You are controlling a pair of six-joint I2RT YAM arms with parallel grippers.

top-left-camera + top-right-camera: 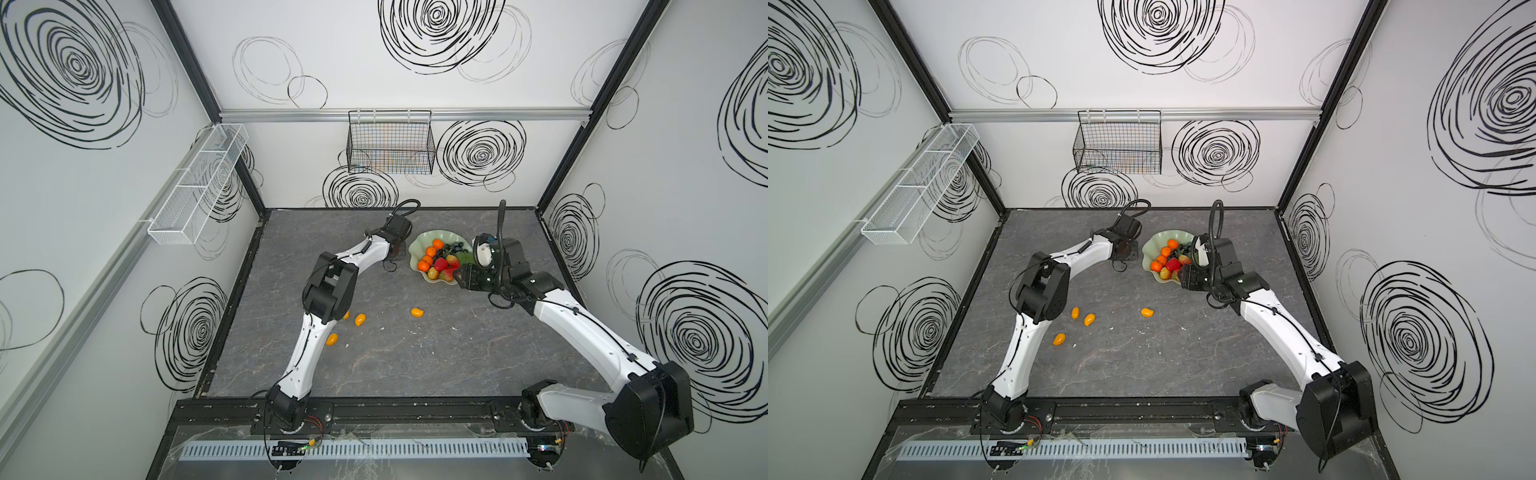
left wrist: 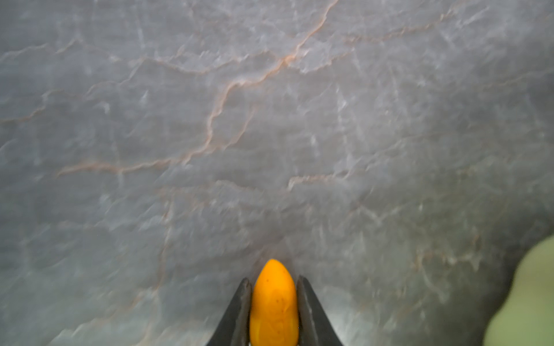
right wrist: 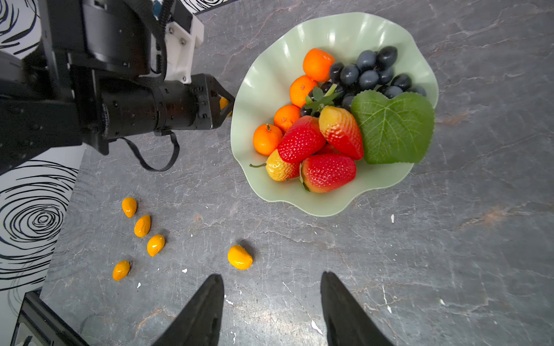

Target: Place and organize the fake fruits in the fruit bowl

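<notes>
Clearly the left claw (image 2: 274,278) is closed on one kumquat (image 2: 274,305): the left wrist view shows its two fingers (image 2: 239,311) pressing the yellow-orange fruit from both sides, above the grey tabletop (image 2: 269,119). Seen from the right wrist view, the left claw (image 3: 224,103) stands just beside the rim of the fruit bowl (image 3: 260,90), outside it. The right claw (image 3: 272,275) is open and holds nothing, with its fingers wide apart over bare tabletop near the bowl. Inside the bowl I count four tangerines (image 3: 266,139), four strawberries (image 3: 301,139) with a little more red between them that I cannot tell, and one grape bunch (image 3: 368,72) with its green leaf (image 3: 392,128). On the tabletop the right wrist view gives five loose kumquats (image 3: 142,225), four in a group and one alone nearer the bowl. In both top views I find only four, since the left arm (image 1: 328,291) stands over that group. The held kumquat does not show in the top views at all.
</notes>
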